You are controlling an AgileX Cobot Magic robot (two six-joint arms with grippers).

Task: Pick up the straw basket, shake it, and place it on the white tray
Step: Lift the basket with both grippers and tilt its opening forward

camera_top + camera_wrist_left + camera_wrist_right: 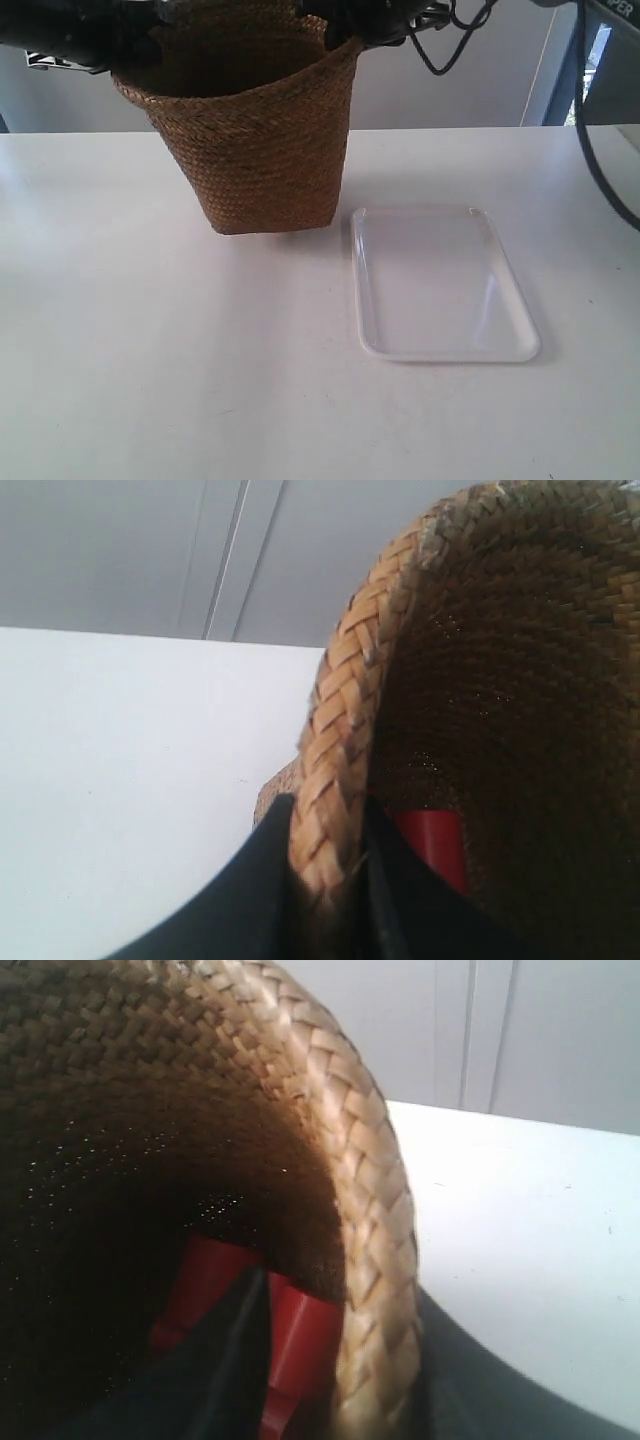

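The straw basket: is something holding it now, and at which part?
Yes: the left hand and the right hand each clamp the straw basket by its braided rim.

White matte table [150, 380]. Behind the table, pale grey panelled wall [450, 90]; past the table's far corner at the exterior view's right, grey-blue upright frame [558, 70] beside bright glass.

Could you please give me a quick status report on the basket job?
Left gripper, right gripper: each clamped on the straw basket rim. Basket beside the white tray, not on it. Tray bare; something red inside basket.
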